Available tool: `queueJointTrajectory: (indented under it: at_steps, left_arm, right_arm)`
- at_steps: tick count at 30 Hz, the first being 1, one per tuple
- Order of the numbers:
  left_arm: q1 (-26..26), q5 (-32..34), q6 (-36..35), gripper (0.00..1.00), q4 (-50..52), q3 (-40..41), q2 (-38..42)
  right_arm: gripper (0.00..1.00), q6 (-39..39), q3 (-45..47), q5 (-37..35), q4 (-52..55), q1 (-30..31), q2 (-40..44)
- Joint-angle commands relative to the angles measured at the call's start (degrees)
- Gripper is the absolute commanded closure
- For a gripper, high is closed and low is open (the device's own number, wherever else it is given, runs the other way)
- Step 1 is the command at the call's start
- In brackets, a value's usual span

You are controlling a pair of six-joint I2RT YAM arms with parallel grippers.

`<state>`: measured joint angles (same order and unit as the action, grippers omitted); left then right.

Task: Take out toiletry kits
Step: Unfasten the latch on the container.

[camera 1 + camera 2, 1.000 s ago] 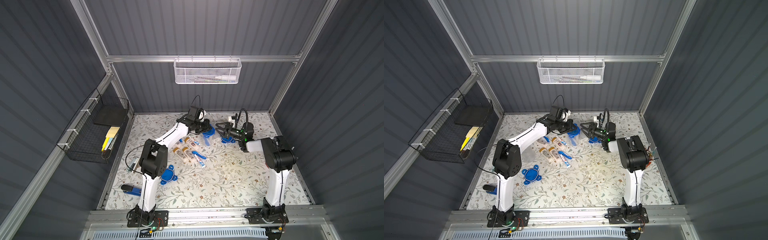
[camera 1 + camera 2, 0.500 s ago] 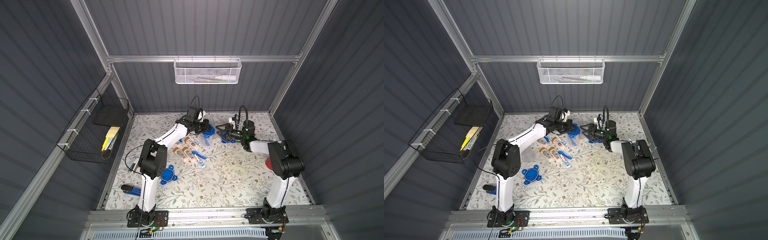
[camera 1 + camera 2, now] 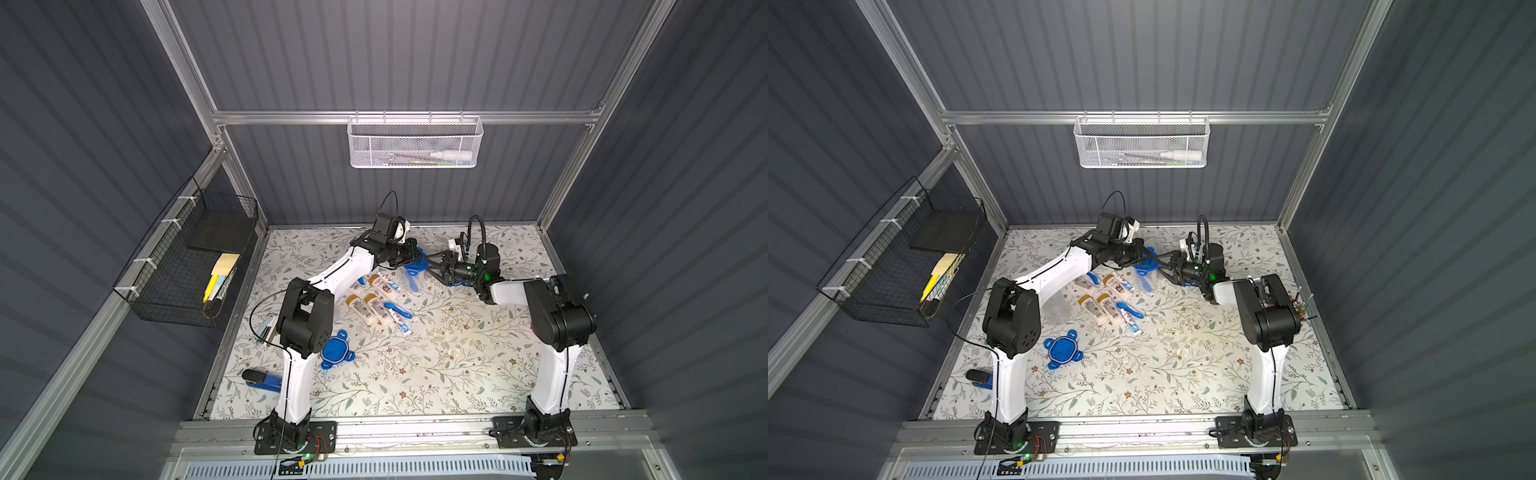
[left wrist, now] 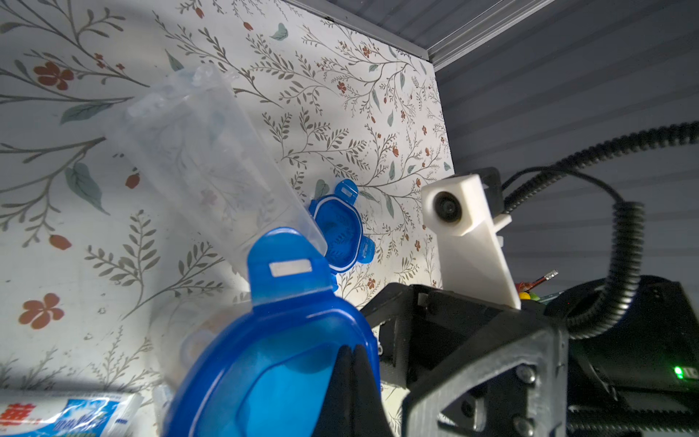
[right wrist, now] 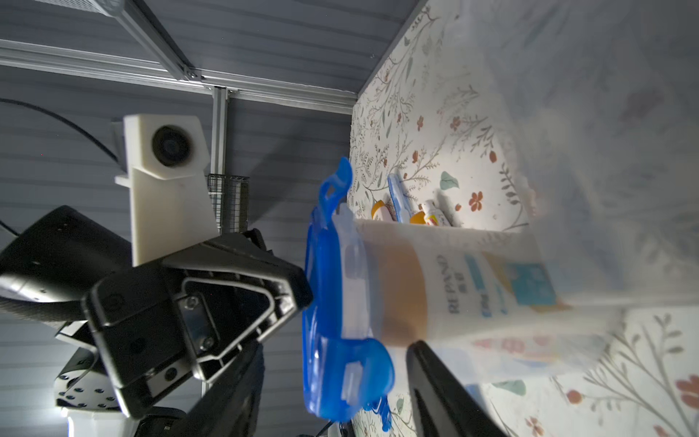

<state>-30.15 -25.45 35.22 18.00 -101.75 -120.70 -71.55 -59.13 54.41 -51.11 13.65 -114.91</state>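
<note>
Left pincer (image 4: pixel 351 357) is pressed together, tips on the edge of the blue clip lid (image 4: pixel 280 363) – can't tell if a clip tab sits between them. Right pincer (image 3: pixel 430 268) is spread to either side of a clip tab on the clear jar's lid; just flanking it, not squeezing yet.

Inside the jar is a white bottle (image 5: pixel 472 295) with a tan cap, so that toiletry kit is not out yet. Other kit pieces lie loose on the surface (image 3: pixel 457 374) by the left arm: bottles (image 3: pixel 376 305) and a toothpaste tube (image 3: pixel 401 326). An empty jar (image 4: pixel 212 151) and a loose lid (image 4: pixel 336 230) lie nearby.

Risks:
- If the jar is not held firm, a pull on the lid would likely drag or roll the slick jar — and the lid stays on.
- A sudden pop could scatter the contents.
- The pincers nearly touch, so any overshoot may knock them together.
</note>
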Motion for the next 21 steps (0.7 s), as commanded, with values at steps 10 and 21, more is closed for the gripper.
queueJointTrajectory:
  at_steps: [10, 21]
  left_arm:
    - [1.1, 5.3, 0.1, 1.00, 16.5, 5.1, -7.6]
    - [1.1, 5.6, 0.5, 1.00, 15.4, 7.9, -8.3]
  right_arm:
    - [0.41, -14.5, 1.4, 0.9, -25.3, -0.2, -1.6]
    - [0.41, -15.6, 4.2, 1.3, -27.1, -1.5, 3.4]
